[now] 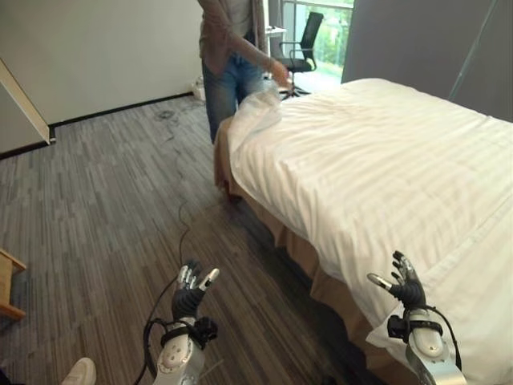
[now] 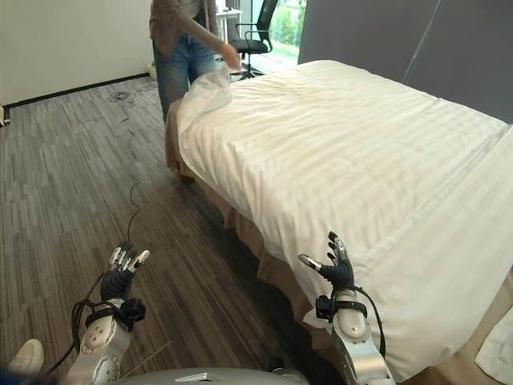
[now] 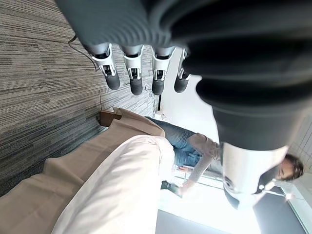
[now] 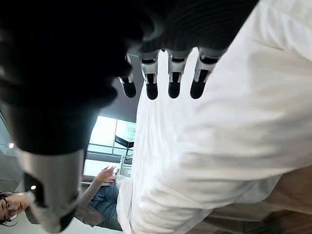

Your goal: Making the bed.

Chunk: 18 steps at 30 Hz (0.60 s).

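1. The bed [image 1: 377, 176] runs from the near right toward the far window, with a white striped duvet [image 2: 345, 152] spread over it and hanging down the side that faces the floor.
2. A tan bed skirt [image 1: 300, 253] shows under the duvet's hanging edge along that side.
3. At the far corner of the bed a person [image 1: 232, 56] in jeans stands bent toward it, one hand at the bunched corner of the duvet [image 1: 260, 108].
4. The right hand [image 2: 337, 269] is raised beside the near hanging edge of the duvet, fingers straight and spread, thumb out to the side, grasping nothing; whether it touches the cloth cannot be told.
5. The right wrist view shows the same straight fingers [image 4: 151, 85] with the duvet past them.
6. The left hand [image 1: 191, 293] hovers over the wood-patterned floor [image 1: 104, 200], well apart from the bed, its fingers relaxed and empty.
7. A black office chair [image 1: 304, 44] stands by the window beyond the person.
8. No writing or label can be read anywhere.
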Motion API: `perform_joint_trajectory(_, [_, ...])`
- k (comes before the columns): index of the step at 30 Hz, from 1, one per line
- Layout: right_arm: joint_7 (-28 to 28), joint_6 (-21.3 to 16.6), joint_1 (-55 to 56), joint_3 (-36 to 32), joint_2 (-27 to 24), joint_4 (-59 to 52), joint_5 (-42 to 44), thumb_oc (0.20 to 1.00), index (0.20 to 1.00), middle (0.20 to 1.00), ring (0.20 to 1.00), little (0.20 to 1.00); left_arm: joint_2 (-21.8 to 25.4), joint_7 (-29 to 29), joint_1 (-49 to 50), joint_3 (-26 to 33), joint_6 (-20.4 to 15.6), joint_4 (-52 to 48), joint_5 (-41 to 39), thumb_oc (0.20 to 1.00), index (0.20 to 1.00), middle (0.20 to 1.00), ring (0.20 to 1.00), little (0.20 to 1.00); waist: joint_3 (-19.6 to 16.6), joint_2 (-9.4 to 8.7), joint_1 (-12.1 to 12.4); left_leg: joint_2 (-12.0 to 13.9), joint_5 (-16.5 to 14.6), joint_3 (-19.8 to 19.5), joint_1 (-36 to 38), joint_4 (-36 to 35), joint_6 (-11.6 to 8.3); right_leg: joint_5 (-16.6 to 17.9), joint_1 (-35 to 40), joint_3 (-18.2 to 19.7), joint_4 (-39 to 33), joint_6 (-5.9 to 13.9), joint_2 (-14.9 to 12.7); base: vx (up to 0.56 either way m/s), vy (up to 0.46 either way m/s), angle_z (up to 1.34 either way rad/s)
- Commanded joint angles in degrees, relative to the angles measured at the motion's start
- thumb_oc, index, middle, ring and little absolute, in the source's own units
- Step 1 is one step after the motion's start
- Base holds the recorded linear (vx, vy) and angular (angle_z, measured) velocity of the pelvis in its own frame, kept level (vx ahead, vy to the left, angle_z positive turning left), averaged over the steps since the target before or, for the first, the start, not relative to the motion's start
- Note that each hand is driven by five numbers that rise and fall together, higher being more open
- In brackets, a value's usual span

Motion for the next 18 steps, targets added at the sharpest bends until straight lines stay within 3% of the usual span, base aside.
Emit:
perform_joint_trajectory(1, [0.17, -2.43, -4.84, -1.28, 0.79, -1.58, -1.46, 1.0, 1.0, 1.0, 1.0, 1.0, 3.19, -0.52, -3.92, 0.73, -2.73, -1.59, -0.78, 1.0, 1.0, 1.0, 1.0, 1.0, 3.51, -0.25, -0.63, -0.92, -3.97, 1.75, 2.48, 0.73, 0.34, -7.65, 3.38, -0.44, 1.65, 0.12, -0.62, 0.0, 0.0, 0.0])
perform_joint_trajectory(15, [0.05, -2.86, -6.69, -1.94, -0.81, -3.84, -1.91, 1.0, 1.0, 1.0, 1.0, 1.0, 3.22, -1.03, -4.74, -0.37, -2.19, -0.96, -1.93, 1.0, 1.0, 1.0, 1.0, 1.0, 4.1, 0.22, -0.9, -0.2, -4.15, 1.35, 2.84, 1.06, 0.08, -9.92, 2.8, 0.59, 3.93, -0.66, 0.31, 0.0, -0.021, 0.0])
perform_joint_trajectory(16, [-0.01, -2.92, -7.98, -1.67, -1.49, -4.17, -1.96, 1.0, 1.0, 1.0, 1.0, 1.0, 3.35, -0.76, -5.48, -0.96, -2.21, -0.89, -1.89, 1.0, 1.0, 1.0, 1.0, 1.0, 5.09, -0.07, -1.0, -0.14, -4.97, 1.2, 1.21, 4.69, 0.0, -10.18, 2.65, 1.18, 4.17, -1.16, 0.22, -0.17, -0.333, -0.04])
perform_joint_trajectory(17, [-0.94, -3.41, -9.68, -1.74, -3.66, -5.43, -3.33, 1.0, 1.0, 1.0, 1.0, 1.0, 3.52, -0.99, -7.32, -2.38, -2.55, -2.18, -3.93, 1.0, 1.0, 1.0, 1.0, 1.0, 10.83, -2.05, 0.89, 3.01, -1.74, -3.25, -12.35, 27.79, -2.55, -11.08, 4.28, 0.44, 3.16, -4.1, 0.88, -0.17, -0.394, -0.02])
perform_joint_trajectory(18, [-1.65, -3.19, -9.99, -1.89, -4.04, -5.62, -3.86, 1.0, 1.0, 1.0, 1.0, 1.0, 3.87, -1.49, -7.36, -2.29, -2.62, -3.69, -4.31, 1.0, 1.0, 1.0, 1.0, 1.0, 12.6, -2.79, 2.2, 3.25, 1.59, -4.1, -17.89, 33.95, -2.64, -11.56, 5.42, -0.51, 2.07, -5.09, 1.27, -0.12, -0.357, 0.04])
